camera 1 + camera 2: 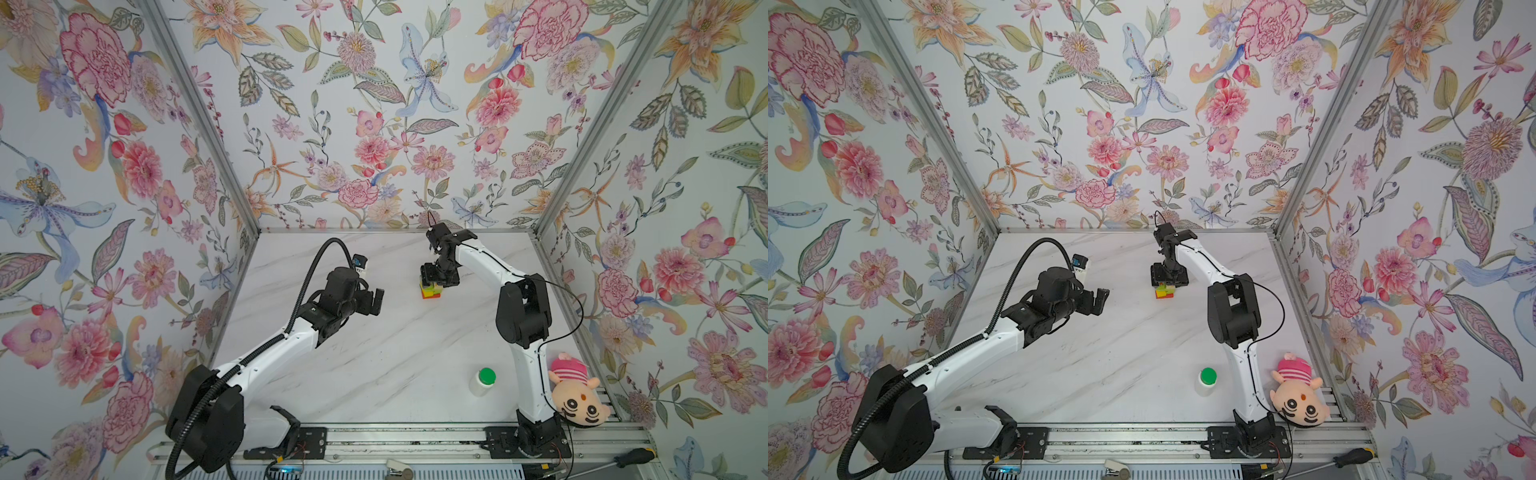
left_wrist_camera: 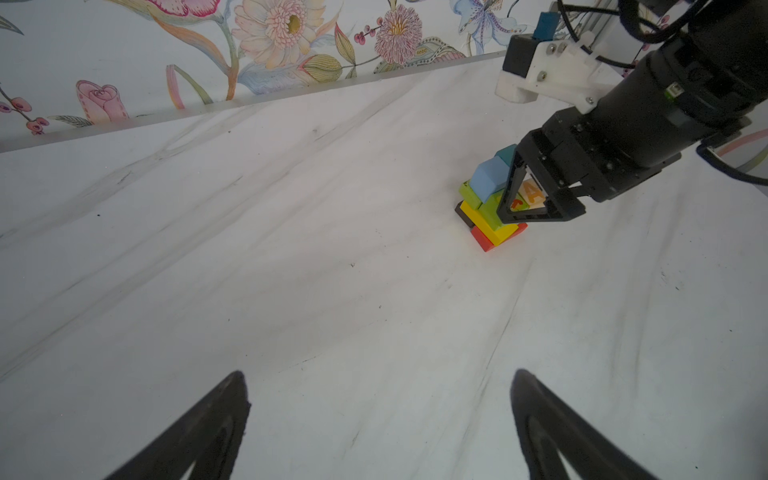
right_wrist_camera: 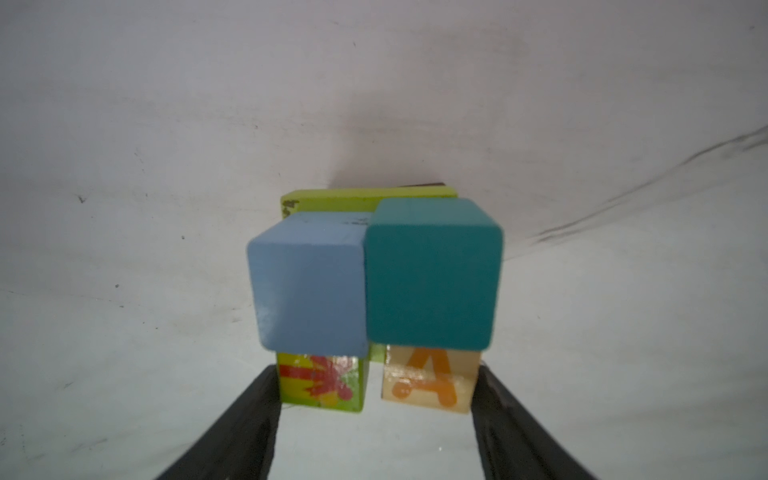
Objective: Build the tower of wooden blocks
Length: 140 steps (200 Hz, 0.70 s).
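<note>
The tower (image 1: 432, 289) (image 1: 1165, 291) stands mid-table, toward the back. In the left wrist view its red (image 2: 484, 243), yellow (image 2: 494, 232) and brown (image 2: 463, 214) blocks lie lowest, with lime-green oblongs above them. A light-blue cube (image 3: 309, 286) and a teal cube (image 3: 432, 274) sit behind a green red-marked cube (image 3: 320, 384) and a tan "A" cube (image 3: 428, 384), which have a small gap between them. My right gripper (image 3: 376, 370) (image 1: 434, 276) hangs over the tower, open, its fingers straddling the two letter cubes at their outer sides. My left gripper (image 2: 378, 374) (image 1: 376, 301) is wide open and empty, left of the tower.
A white green-capped bottle (image 1: 482, 381) stands near the front right. A plush doll (image 1: 579, 390) lies by the right arm's base. A screwdriver (image 1: 631, 457) rests on the front rail. Floral walls enclose the marble table (image 1: 374, 365) on three sides.
</note>
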Available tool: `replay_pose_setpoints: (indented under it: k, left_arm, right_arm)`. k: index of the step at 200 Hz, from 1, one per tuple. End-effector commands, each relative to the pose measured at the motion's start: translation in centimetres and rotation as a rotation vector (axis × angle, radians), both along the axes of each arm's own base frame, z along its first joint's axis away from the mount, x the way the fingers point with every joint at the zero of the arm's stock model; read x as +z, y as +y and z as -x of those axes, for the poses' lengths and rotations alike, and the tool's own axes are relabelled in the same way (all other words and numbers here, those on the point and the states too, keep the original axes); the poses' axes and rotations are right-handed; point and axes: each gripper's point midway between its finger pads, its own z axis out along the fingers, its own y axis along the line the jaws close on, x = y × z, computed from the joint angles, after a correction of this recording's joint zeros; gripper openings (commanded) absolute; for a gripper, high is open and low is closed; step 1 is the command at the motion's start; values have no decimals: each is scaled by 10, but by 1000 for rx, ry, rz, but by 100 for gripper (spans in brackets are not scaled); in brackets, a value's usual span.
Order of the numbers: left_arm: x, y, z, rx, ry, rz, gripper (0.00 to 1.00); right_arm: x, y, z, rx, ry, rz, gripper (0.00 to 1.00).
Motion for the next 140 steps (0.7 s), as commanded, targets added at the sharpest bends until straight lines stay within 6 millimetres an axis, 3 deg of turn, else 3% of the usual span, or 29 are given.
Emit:
replay_pose_setpoints:
  k: [1, 50, 64, 80, 140]
  left_arm:
    - [1, 8, -1, 15, -4, -19, 99]
    - [1, 11, 0, 22, -3, -27, 99]
    - [1, 11, 1, 21, -4, -29, 99]
    - [1, 12, 0, 23, -4, -29, 99]
    - [1, 12, 1, 18, -3, -33, 99]
  right_arm:
    - [-7, -4, -2, 2, 21, 14, 72]
    - [-7, -4, -3, -4, 21, 11, 69]
    - [-6, -4, -4, -3, 19, 8, 61]
    - [-5, -2, -4, 0, 22, 1, 61]
    - [9, 0, -5, 9, 0, -17, 85]
